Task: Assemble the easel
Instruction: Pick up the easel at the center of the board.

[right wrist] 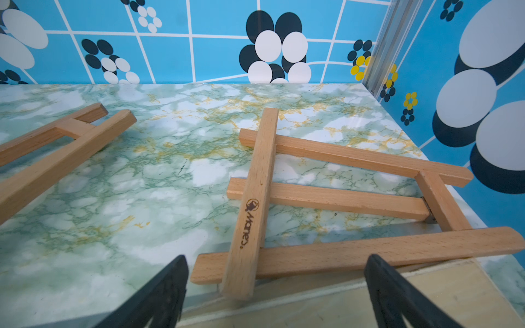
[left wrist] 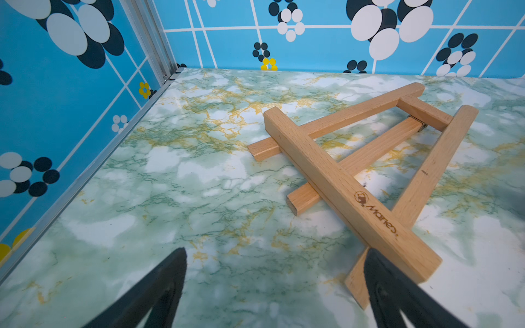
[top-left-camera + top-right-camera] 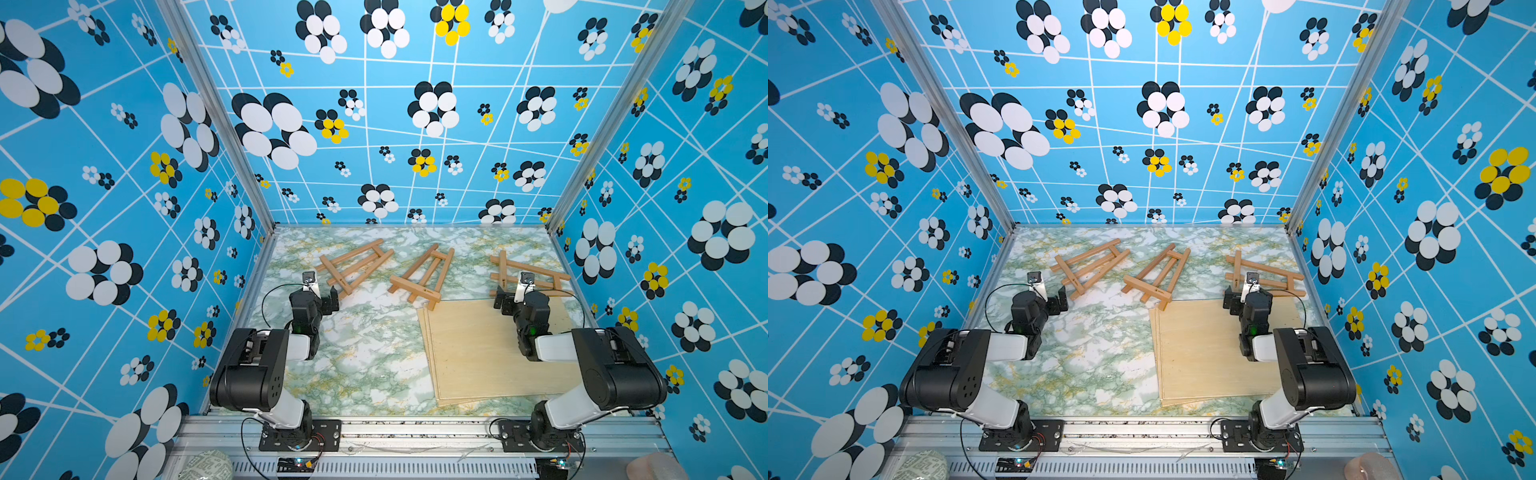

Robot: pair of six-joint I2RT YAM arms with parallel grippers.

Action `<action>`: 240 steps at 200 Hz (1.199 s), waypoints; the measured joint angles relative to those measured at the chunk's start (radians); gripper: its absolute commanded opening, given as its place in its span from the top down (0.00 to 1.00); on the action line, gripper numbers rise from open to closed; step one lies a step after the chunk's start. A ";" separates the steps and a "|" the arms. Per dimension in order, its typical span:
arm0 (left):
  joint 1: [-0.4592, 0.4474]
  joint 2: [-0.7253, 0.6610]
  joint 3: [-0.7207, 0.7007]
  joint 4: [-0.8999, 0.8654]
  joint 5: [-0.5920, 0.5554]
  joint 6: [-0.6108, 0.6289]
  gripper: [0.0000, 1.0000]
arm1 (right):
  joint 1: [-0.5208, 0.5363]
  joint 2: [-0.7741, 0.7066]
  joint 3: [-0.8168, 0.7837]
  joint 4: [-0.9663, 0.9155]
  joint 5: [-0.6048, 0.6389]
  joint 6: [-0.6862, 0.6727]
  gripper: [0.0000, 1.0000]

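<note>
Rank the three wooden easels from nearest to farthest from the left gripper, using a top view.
1. Left easel, just beyond the left gripper.
2. Middle easel, in the centre.
3. Right easel, on the far right side.

Your left claw [image 2: 275,252] was black. The easel [image 2: 321,167] in front of it was light brown with a dark stamp [image 2: 375,207]. The table [image 2: 184,198] was swirly green, white and yellow. The walls [image 2: 227,48] were blue with white lines and flowers.
</note>
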 measured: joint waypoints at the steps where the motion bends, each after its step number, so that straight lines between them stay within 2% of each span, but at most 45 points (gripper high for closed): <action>1: 0.000 0.000 0.000 0.000 0.000 0.000 0.01 | 0.000 0.000 0.000 0.000 0.000 0.000 0.01; 240: 0.000 0.000 0.000 0.000 0.000 0.000 0.01 | -0.013 0.000 0.000 -0.001 -0.004 0.015 0.01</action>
